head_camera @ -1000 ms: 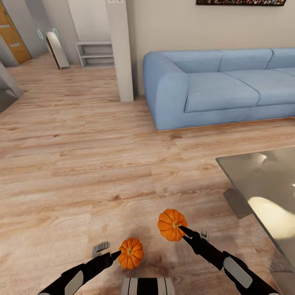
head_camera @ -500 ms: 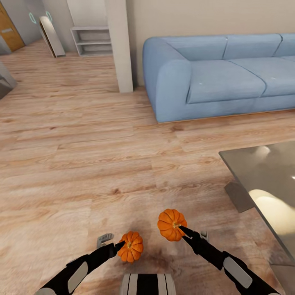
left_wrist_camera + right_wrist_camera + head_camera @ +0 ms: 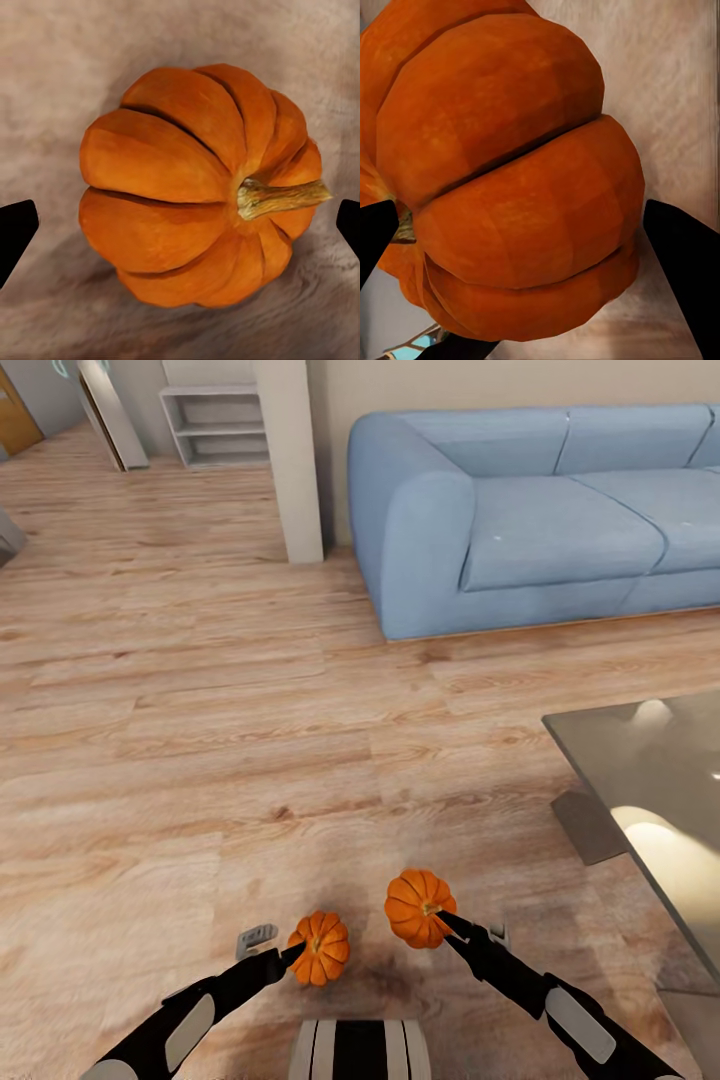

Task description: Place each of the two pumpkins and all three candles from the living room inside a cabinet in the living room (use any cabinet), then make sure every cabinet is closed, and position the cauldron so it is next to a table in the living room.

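Wooden floor (image 3: 200, 740) spread under everything, pale planks running across the room. Blue sofa (image 3: 540, 510) stood against the far wall, well ahead of both claws and off toward the right claw's side. Glass-topped table (image 3: 650, 780) sat near the right arm, on its outer side, grey top catching bright reflections; one dark leg showed beneath its near corner. White pillar (image 3: 290, 460) rose ahead of the left claw, far off, with a low white shelf (image 3: 215, 425) beyond it on the outer side. Robot's own striped base (image 3: 360, 1050) lay between the two arms, behind the claws. Right claw (image 3: 440, 916) was clamped on a pumpkin (image 3: 418, 908), carried clear of the floor, the black fingertip meeting it at the stem end; in the right wrist view that pumpkin (image 3: 502, 172) sat tight between the two black fingers (image 3: 682, 255). Left claw (image 3: 290, 956) was open at the second pumpkin (image 3: 320, 948), slightly smaller in the head view and just inside the other; in the left wrist view this pumpkin (image 3: 195, 187) lay between the fingertips (image 3: 15, 232) with its tan stem pointing at one tip, though actual contact there was not clear. The two pumpkins were near each other, apart.
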### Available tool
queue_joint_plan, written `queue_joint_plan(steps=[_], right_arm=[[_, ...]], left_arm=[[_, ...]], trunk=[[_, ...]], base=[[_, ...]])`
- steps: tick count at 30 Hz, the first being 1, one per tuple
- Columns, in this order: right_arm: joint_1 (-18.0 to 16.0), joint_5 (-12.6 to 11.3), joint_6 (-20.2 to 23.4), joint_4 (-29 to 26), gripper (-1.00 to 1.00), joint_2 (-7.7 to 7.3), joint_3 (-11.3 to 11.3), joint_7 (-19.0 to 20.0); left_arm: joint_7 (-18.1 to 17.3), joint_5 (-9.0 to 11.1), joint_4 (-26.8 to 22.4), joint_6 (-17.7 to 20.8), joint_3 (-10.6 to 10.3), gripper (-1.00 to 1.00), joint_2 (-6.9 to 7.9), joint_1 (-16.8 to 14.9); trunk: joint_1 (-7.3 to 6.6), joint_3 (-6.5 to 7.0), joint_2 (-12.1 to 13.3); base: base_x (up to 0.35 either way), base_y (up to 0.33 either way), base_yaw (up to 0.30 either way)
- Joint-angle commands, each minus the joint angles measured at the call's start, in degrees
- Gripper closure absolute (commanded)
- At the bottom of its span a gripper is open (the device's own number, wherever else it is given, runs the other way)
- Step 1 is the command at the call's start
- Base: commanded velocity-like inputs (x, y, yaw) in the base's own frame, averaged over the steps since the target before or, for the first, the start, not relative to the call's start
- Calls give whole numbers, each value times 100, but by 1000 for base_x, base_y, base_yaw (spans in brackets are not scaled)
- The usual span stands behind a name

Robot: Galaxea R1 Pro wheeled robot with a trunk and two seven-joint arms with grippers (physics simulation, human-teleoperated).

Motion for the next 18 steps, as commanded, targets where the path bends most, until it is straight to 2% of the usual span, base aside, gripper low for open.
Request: queue_joint_plan(steps=[1, 8, 12, 16, 18], right_arm=[[-6, -71, 33, 1, 100, -6, 28, 29], [-6, -82, 38, -5, 100, -7, 25, 111], [-6, -67, 157, -5, 100, -21, 34, 906], [-6, -62, 221, -12, 100, -36, 22, 1280], [-1, -57, 208, -76, 100, -43, 19, 1639]], left_arm=[[-5, 61, -5, 42, -15, -100, 2, -2], [0, 61, -70, 38, -8, -100, -12, -2], [-1, 61, -120, 38, -8, -100, -12, -2], [-4, 61, -134, 38, -8, -100, -5, -2], [-8, 62, -157, 38, -8, -100, 1, -2]], trunk=[[1, -26, -3], [19, -181, -12], [30, -270, -18], [32, -292, -19], [32, -292, -19]], base=[[0, 0, 0], [0, 0, 0], [0, 0, 0], [0, 0, 0], [0, 0, 0]])
